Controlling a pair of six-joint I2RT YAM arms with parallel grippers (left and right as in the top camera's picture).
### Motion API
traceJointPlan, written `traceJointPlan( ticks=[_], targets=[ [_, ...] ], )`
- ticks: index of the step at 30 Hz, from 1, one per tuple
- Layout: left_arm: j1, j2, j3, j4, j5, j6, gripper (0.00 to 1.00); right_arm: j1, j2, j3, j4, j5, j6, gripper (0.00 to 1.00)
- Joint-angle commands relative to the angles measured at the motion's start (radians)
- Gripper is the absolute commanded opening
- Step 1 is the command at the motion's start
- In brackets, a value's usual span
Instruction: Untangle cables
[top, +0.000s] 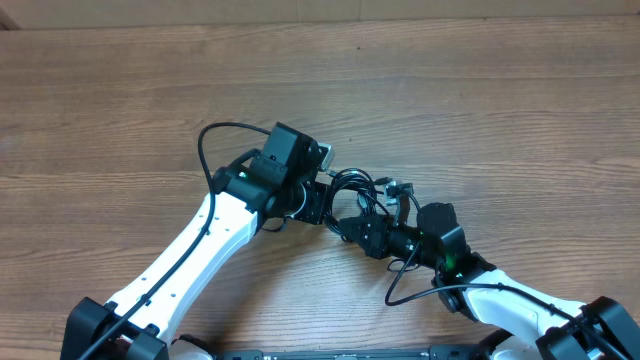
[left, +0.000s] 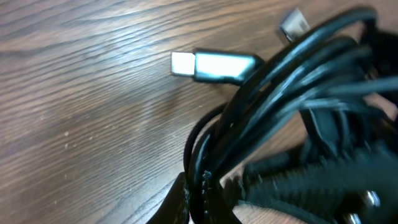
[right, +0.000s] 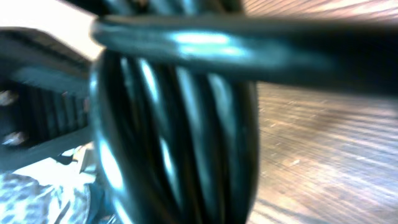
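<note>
Jaws tight on crosswise cables (top: 352, 180)

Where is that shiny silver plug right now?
In the left wrist view, the silver plug pokes out leftward from the upper side of the tangled cables, with the wooden table behind it; overhead, that tangle sits mid-table.

From overhead, the cables (top: 362, 188) are one black knot, too small for me to tell cord from cord. The fingertips of my left gripper (top: 324, 199) and right gripper (top: 372, 232) vanish in it. My left wrist view blurs the cables toward the right edge, which cuts them off, and the upper plug (left: 293, 23) is a smear. My right wrist view is only blurred cords, hiding my fingers.
</note>
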Motion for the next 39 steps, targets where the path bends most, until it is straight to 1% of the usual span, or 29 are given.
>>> traceJointPlan(
  ticks=[1, 4, 6, 7, 9, 12, 15, 17, 20, 22, 23, 24, 29, 34, 35, 37, 38, 39],
  targets=[
    [-0.055, 0.01, -0.013, 0.016, -0.043, -0.145, 0.05, 0.011, -0.014, 0.063, 0.067, -0.204, -0.016, 0.04],
    [-0.055, 0.01, -0.013, 0.042, -0.109, -0.221, 0.1, 0.011, -0.014, 0.063, 0.067, -0.241, -0.016, 0.04],
    [-0.055, 0.01, -0.013, 0.058, -0.121, -0.258, 0.13, 0.011, -0.014, 0.063, 0.067, -0.256, -0.015, 0.04],
    [-0.055, 0.01, -0.013, 0.064, -0.121, -0.275, 0.17, 0.011, -0.014, 0.063, 0.067, -0.262, -0.015, 0.04],
    [-0.055, 0.01, -0.013, 0.071, -0.121, -0.301, 0.24, 0.011, -0.014, 0.063, 0.07, -0.27, 0.013, 0.04],
    [-0.055, 0.01, -0.013, 0.075, -0.121, -0.313, 0.28, 0.011, -0.014, 0.063, 0.085, -0.27, 0.045, 0.04],
    [-0.055, 0.01, -0.013, 0.074, -0.12, -0.313, 0.28, 0.011, -0.014, 0.063, 0.092, -0.264, 0.045, 0.08],
    [-0.055, 0.01, -0.013, 0.074, -0.11, -0.32, 0.29, 0.011, -0.014, 0.063, 0.091, -0.262, 0.058, 0.08],
    [-0.055, 0.01, -0.013, 0.074, -0.046, -0.32, 0.33, 0.011, -0.014, 0.063, 0.092, -0.261, 0.085, 0.08],
    [-0.056, 0.01, -0.013, 0.066, 0.002, -0.319, 0.26, 0.011, -0.014, 0.063, 0.092, -0.262, 0.087, 0.08],
    [-0.056, 0.01, -0.013, 0.057, 0.027, -0.319, 0.25, 0.011, -0.014, 0.063, 0.092, -0.262, 0.087, 0.08],
    [-0.055, 0.01, -0.013, 0.053, 0.033, -0.314, 0.25, 0.011, -0.014, 0.063, 0.092, -0.262, 0.087, 0.08],
    [-0.055, 0.01, -0.013, 0.034, 0.045, -0.243, 0.33, 0.011, -0.014, 0.063, 0.092, -0.261, 0.087, 0.08],
    [-0.048, 0.01, -0.012, -0.011, 0.051, -0.078, 0.38, 0.011, -0.014, 0.063, 0.085, -0.243, 0.089, 0.08],
    [-0.041, 0.01, -0.01, -0.022, 0.051, -0.063, 0.39, 0.011, -0.014, 0.063, 0.083, -0.236, 0.095, 0.08],
    [-0.013, 0.01, -0.003, -0.048, 0.053, -0.06, 0.38, 0.011, -0.014, 0.063, 0.078, -0.22, 0.119, 0.08],
    [0.001, 0.01, 0.001, -0.055, 0.057, -0.06, 0.29, 0.011, -0.014, 0.063, 0.079, -0.216, 0.123, 0.08],
    [0.019, 0.009, 0.005, -0.058, 0.065, -0.06, 0.28, 0.011, -0.014, 0.063, 0.078, -0.211, 0.135, 0.08]
  ],
)
